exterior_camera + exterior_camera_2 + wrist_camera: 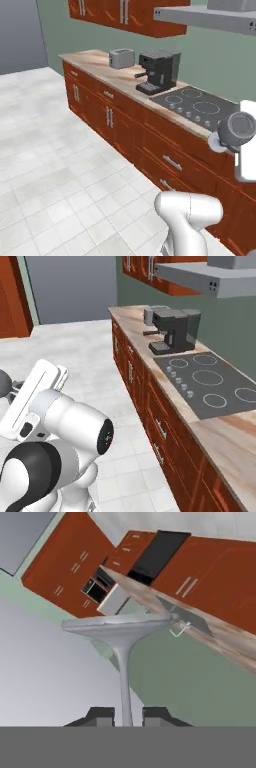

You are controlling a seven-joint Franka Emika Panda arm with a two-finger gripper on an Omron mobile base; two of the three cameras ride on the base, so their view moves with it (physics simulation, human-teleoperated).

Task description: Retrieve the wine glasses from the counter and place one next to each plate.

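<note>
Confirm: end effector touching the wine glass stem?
Touching. In the hand view, the end effector has both dark fingertips closed against the thin stem of the wine glass.

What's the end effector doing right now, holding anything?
End effector: closed on the thin stem of a wine glass, one finger on each side, round foot pointing away from the camera.
</note>
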